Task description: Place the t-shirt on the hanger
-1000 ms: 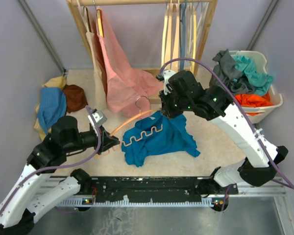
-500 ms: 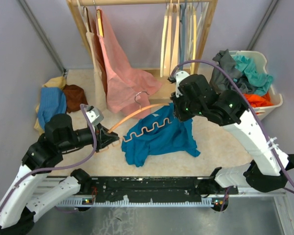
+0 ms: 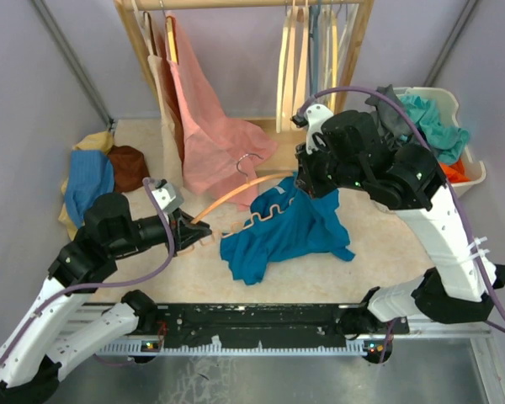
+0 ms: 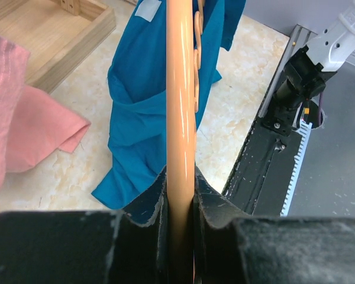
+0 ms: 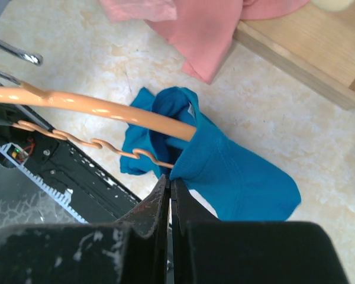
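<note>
T-shirt [image 3: 286, 231]: teal, hanging bunched below the right gripper [image 3: 310, 187].
Hanger [image 3: 236, 195]: near arm end clamped in the left gripper [image 3: 194, 230]; far end inside the neck opening.
Progress: partly threaded; second shoulder not yet covered.
Right arm: raised, elbow high, pincer pinched on the cloth.

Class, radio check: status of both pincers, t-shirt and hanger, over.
Left pincer shut on hanger, near arm. Right pincer shut on t-shirt edge, far hanger arm tucked inside. Pink garment hangs close behind.
</note>
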You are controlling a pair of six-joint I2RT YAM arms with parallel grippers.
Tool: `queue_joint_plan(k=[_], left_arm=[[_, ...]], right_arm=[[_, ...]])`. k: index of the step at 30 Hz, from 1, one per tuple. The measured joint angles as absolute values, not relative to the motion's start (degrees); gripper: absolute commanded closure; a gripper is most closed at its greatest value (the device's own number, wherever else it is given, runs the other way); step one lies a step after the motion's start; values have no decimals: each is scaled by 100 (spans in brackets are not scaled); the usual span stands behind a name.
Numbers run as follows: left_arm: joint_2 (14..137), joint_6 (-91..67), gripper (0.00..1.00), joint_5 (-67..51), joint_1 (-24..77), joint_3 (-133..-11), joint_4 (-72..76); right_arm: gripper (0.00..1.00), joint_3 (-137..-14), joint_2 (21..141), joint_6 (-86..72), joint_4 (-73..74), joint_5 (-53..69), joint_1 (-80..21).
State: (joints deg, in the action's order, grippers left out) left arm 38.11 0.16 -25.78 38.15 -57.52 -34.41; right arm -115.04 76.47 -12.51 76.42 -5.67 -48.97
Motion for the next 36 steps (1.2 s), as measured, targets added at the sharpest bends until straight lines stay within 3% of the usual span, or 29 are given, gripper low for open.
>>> queue_joint_plan(k=[15, 26, 36], left_arm=[[3721, 108, 97, -2685, 3815, -5673, -3124], [3520, 95, 98, -2596, 3815, -5522, -3037], [3358, 113, 99, -2355, 3815, -5509, -3041]], right_arm=[[100, -12234, 8143, -1155, 7371, -294, -5310], [100, -12322, 8265, -1142, 6904, -1000, -6309], [100, -13504, 9168, -1020, 7389, -1868, -6904]])
